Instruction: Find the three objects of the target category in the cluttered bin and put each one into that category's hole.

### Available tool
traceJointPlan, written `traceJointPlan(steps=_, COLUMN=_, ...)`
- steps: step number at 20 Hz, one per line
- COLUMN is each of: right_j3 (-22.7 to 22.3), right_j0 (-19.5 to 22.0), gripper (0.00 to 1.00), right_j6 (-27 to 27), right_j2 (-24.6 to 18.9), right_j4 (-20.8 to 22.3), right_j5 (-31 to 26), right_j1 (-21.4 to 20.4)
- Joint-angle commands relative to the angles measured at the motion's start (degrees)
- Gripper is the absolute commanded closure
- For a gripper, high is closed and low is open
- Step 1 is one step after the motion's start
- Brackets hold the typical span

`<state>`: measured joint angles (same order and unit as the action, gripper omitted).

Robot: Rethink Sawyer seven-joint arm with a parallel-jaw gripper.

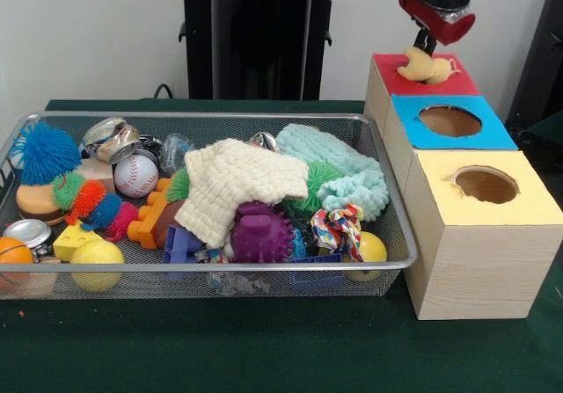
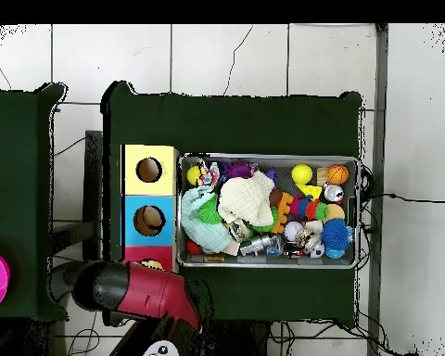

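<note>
Pincer (image 1: pixel 427 48) hangs over the red box at one o'clock in the front view, and the yellow soft toy (image 1: pixel 427 66) sits right under its tip on the red top. I cannot tell whether I am clamped on the toy or have let go, since the tip is hidden behind it.

Working from biggest to smallest: the wire bin (image 1: pixel 387 261) fills the counter (image 1: pixel 264 349) from nine o'clock to the centre, heaped with cloths, balls and blocks. The row of three boxes (image 1: pixel 475 261) runs from three o'clock up to one o'clock, with yellow nearest, then blue, then red. My arm (image 2: pixel 138 289) covers the red box from seven o'clock in the overhead view. The red hole itself is hidden under the toy.

To do this drop well, I judge I should centre the toy squarely over the hole before pushing, because it looks wide and floppy and may catch on the rim. A short push straight down should seat it. Then I should lift straight up, clear of the box edge, before swinging back toward the bin.
</note>
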<state>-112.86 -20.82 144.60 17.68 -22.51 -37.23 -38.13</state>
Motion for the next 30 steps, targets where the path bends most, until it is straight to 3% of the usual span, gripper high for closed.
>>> traceJointPlan(steps=1, right_j3=0.1, right_j0=-2.5, gripper=1.0, right_j6=11.0, right_j2=-0.4, right_j4=1.3, right_j5=-5.8, right_j1=-2.8)
traceJointPlan(steps=10, right_j3=3.1, right_j0=-2.1, gripper=1.0, right_j6=8.5, right_j2=3.2, right_j4=4.5, right_j5=-11.5, right_j1=-4.9)
traceJointPlan(steps=16, right_j3=3.6, right_j0=-0.5, gripper=1.0, right_j6=7.2, right_j2=3.0, right_j4=4.6, right_j5=-10.0, right_j1=-4.8)
traceJointPlan(steps=20, right_j3=6.5, right_j0=1.5, gripper=1.0, right_j6=6.2, right_j2=1.9, right_j4=4.4, right_j5=-9.8, right_j1=-3.3)
traceJointPlan(steps=26, right_j3=13.5, right_j0=1.1, gripper=1.0, right_j6=8.2, right_j2=3.2, right_j4=6.5, right_j5=-17.0, right_j1=-3.2)
traceJointPlan(steps=30, right_j3=15.7, right_j0=1.8, gripper=1.0, right_j6=8.5, right_j2=2.5, right_j4=6.4, right_j5=-19.7, right_j1=-3.8)
